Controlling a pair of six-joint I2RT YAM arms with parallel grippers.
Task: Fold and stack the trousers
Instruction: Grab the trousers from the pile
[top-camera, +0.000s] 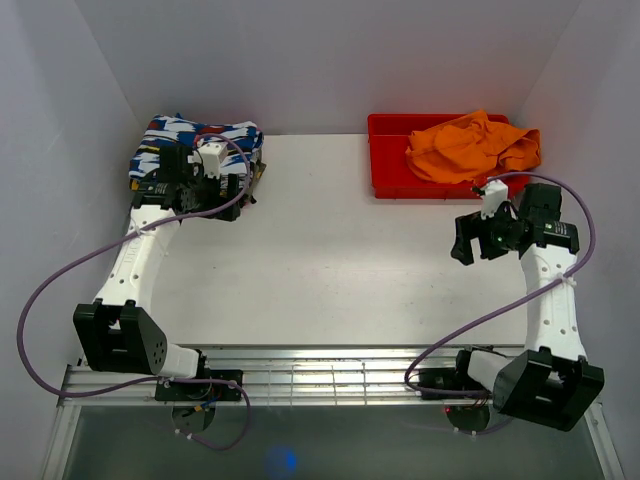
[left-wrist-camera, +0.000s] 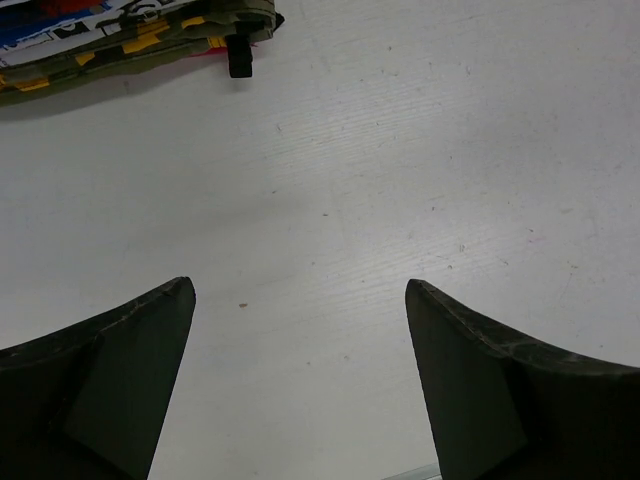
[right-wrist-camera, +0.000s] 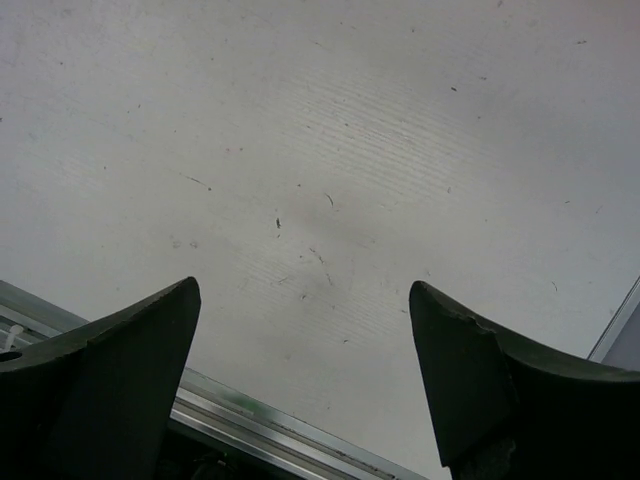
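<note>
Trousers: bright-orange, crumpled in a loose heap, not folded. They sit in the red tray at the far-R corner of the counter. The cloth fills the tray's R part & bunches up above the rim; the tray's L part shows bare red.

R gripper: jaws spread wide, gripping nothing, only scuffed white counter btwn the two dark fingers. In the top view it hangs over the counter on the near side of the tray, close to it but apart from the trousers. A metal rail at the counter edge crosses the bottom of the R wrist view.

L gripper: also wide open, not holding anything, bare counter btwn its fingers. In the top view it's at the far-L side, right by the stack of folded clothes, which have a blue/white/red pattern. L wrist view shows that stack's edge at the upper L, w/ yellow & olive layers & a small black tab sticking out onto the counter. Stack lies ahead of the fingertips, not touching them.

Trousers & stack are well apart, at opposite far corners.
</note>
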